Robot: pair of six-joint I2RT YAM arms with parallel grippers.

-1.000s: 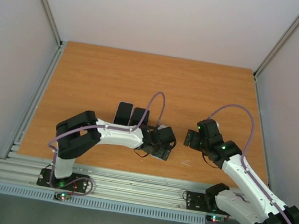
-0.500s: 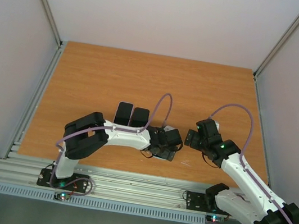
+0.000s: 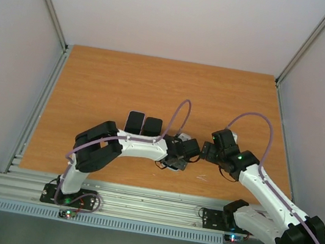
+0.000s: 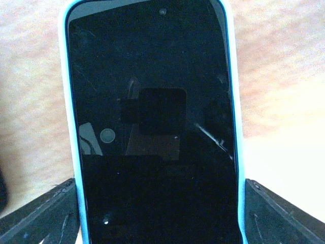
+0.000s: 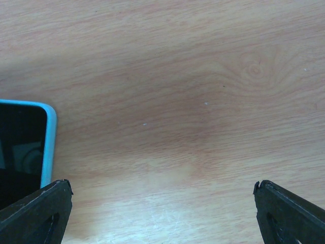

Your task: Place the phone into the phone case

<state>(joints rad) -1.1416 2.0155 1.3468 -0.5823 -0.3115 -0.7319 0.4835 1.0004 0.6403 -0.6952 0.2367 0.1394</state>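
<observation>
Between left claw (image 4: 161, 187) fingers: phone (image 4: 152, 127) in blue case (image 4: 236, 101), lengthwise, camera end away | grip: cannot tell | right claw (image 5: 161, 184) released

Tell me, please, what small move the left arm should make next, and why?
Probably close the left pincer gently on the phone: its fingers flank the long sides, contact unclear, and the screen sits inside the blue case rim, so a squeeze could seat it.

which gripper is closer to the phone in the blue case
Left. The left gripper sits right over the phone, with a finger on each side of its blue case. The right gripper is beside it over the table, seeing only the case's corner.
</observation>
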